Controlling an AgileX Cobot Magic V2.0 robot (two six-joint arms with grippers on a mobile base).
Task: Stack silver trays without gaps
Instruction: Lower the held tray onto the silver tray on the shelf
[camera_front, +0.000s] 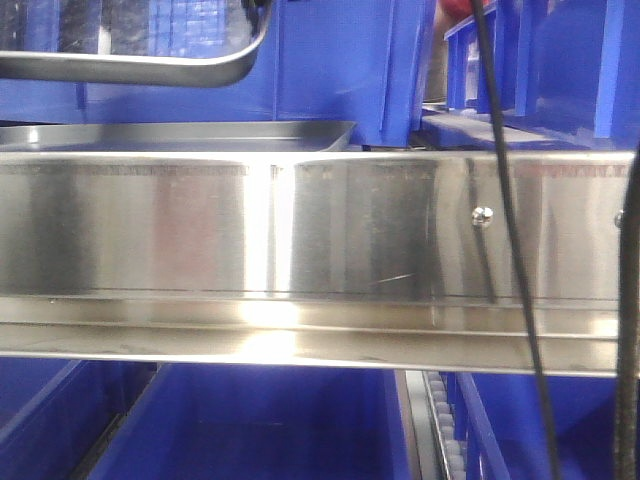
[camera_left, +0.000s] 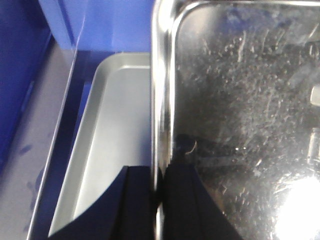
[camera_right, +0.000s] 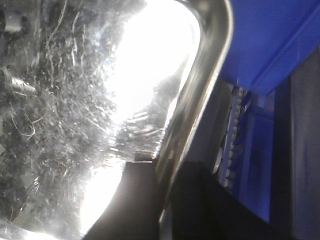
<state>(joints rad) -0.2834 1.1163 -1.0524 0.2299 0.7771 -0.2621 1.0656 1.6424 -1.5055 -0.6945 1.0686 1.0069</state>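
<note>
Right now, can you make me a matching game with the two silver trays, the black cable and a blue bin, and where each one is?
Things:
1. lifted tray
2. lower tray
3. black cable
4. blue bin

Places:
A. hangs down across the steel rail
B. lies flat just behind the rail
C. stands at the back, behind the trays
D. up in the air, rim pinched by the left gripper and the right gripper

Pairs: 1-D, 2-B, 3-A, 4-C.
</note>
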